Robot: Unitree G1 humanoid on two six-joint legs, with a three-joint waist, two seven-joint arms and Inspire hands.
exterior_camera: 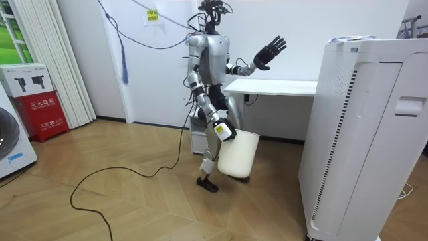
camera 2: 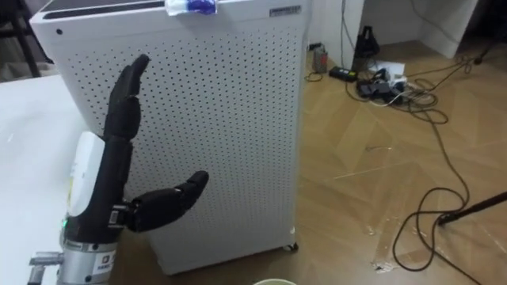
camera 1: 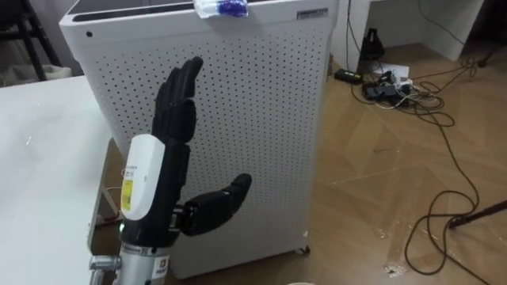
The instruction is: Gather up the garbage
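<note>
One piece of garbage is in reach here: a crumpled white-and-blue wrapper (camera 1: 220, 8) lying on the flat top of the tall white perforated metal cabinet (camera 1: 238, 119), close to its front edge. The left hand (camera 1: 176, 119) is raised in front of the cabinet's face, well below the wrapper, with its fingers straight, its thumb spread wide and nothing in its hold. In the room view the robot stands at the left end of the white table (exterior_camera: 274, 87). Its right hand (exterior_camera: 223, 130) hangs low at its side holding a white plastic bucket (exterior_camera: 239, 155). The step in hand looks like the reach for the wrapper. To do it well, the left hand should lift clear above the cabinet's top edge before it goes forward, so the fingers do not knock the front panel. It should then come down on the wrapper from above rather than sweeping at it, since a light crumpled scrap would likely skid toward the back. Closing thumb and fingers around the bulk of the wrapper, not a loose corner, should give a surer hold.
</note>
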